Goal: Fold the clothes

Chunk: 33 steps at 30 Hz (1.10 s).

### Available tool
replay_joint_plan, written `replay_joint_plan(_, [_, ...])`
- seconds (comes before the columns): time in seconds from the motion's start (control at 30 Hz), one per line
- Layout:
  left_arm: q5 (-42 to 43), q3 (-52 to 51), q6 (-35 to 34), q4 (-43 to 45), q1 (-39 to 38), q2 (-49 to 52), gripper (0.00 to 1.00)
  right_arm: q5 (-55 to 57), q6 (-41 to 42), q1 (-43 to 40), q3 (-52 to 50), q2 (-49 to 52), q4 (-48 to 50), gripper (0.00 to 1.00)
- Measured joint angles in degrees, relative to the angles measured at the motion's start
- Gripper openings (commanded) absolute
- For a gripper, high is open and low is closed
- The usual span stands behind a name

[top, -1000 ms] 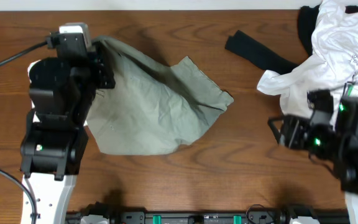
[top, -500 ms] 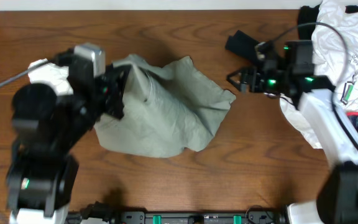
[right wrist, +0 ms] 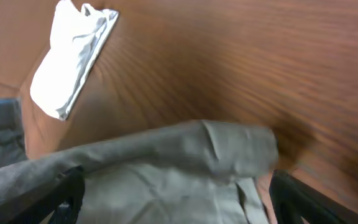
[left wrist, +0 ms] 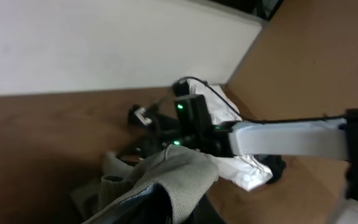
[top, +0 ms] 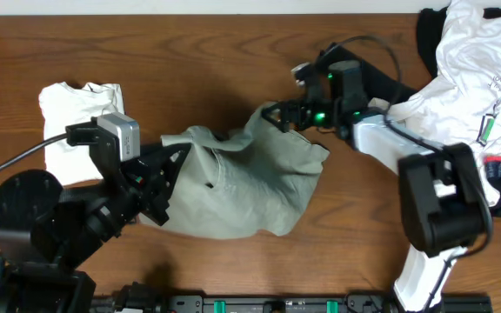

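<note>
Left gripper [top: 174, 165] is clamped on the 9 o'clock edge of the grey-green garment [top: 242, 183], which bunches up there. Right gripper [top: 275, 114] is wide apart, straddling the garment's 1 o'clock corner. The right wrist view puts the hem between its fingers [right wrist: 67, 191]; contact cannot be resolved. Garment is soft woven fabric, creased, with an irregular outline, lying mid-table [top: 233, 43]. Folded white cloth [top: 72, 117], a neat rectangle, lies at 9 o'clock. Rumpled pile of white clothes [top: 472, 65] sits at 2 o'clock with a black garment [top: 426, 39] at its edge. Only the overhead view shows this layout. Only the left wrist view shows fabric draped over that gripper's finger [left wrist: 148, 205].
</note>
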Motion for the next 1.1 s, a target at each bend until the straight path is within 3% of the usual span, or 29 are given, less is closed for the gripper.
replay_joint_plan(0.3, [0.4, 0.0, -0.2, -0.2, 0.0, 0.0, 0.06, 0.1, 1.7, 0.1, 0.0, 5.7, 2.8, 0.96])
replay_joint_plan(0.57, [0.4, 0.0, -0.2, -0.2, 0.0, 0.2, 0.06, -0.4, 15.3, 0.1, -0.1, 6.6, 15.2, 0.97])
replay_joint_plan(0.7, [0.4, 0.0, -0.2, -0.2, 0.0, 0.8, 0.06, -0.7, 24.3, -0.9, 0.0, 6.6, 20.4, 0.91])
replay_joint_plan(0.9, [0.4, 0.0, -0.2, -0.2, 0.0, 1.2, 0.06, 1.1, 39.5, -2.1, -0.1, 6.6, 12.5, 0.91])
replay_joint_plan(1.1, [0.4, 0.0, -0.2, -0.2, 0.0, 1.2, 0.06, 4.9, 44.6, -0.4, -0.1, 6.6, 10.4, 0.91])
